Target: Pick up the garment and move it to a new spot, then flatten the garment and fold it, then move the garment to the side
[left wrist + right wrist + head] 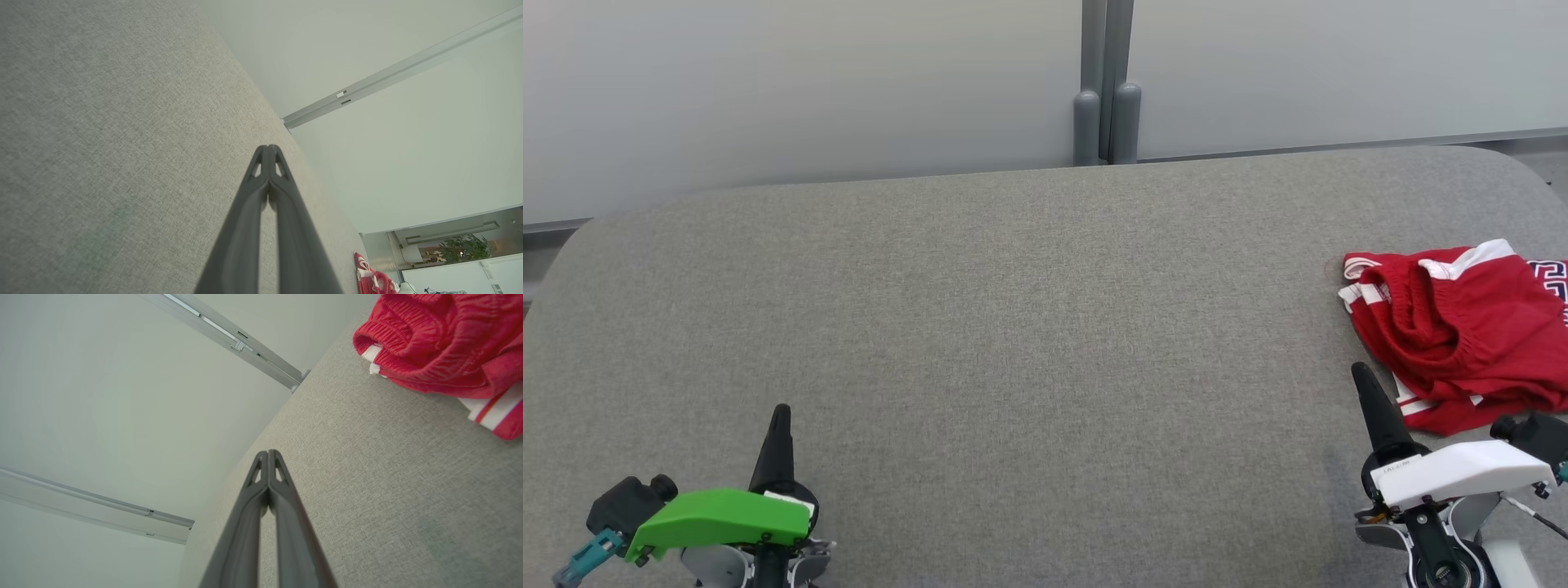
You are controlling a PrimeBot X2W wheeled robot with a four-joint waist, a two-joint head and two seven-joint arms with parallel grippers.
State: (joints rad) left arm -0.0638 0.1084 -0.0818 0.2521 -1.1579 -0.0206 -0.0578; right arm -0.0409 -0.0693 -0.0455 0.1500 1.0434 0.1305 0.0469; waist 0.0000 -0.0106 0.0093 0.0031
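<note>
The grey fabric worktop [1013, 327] holds a crumpled red-and-white garment [1462, 335] at its right edge; left hand [781, 412] and right hand [1360, 374] stand pinched together, empty.

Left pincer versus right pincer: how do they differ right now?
The left pincer has a green cover; the right pincer a white cover. The left pincer is over bare table, far from the garment; the right pincer is close beside it. Both are shut, holding nothing.
</note>
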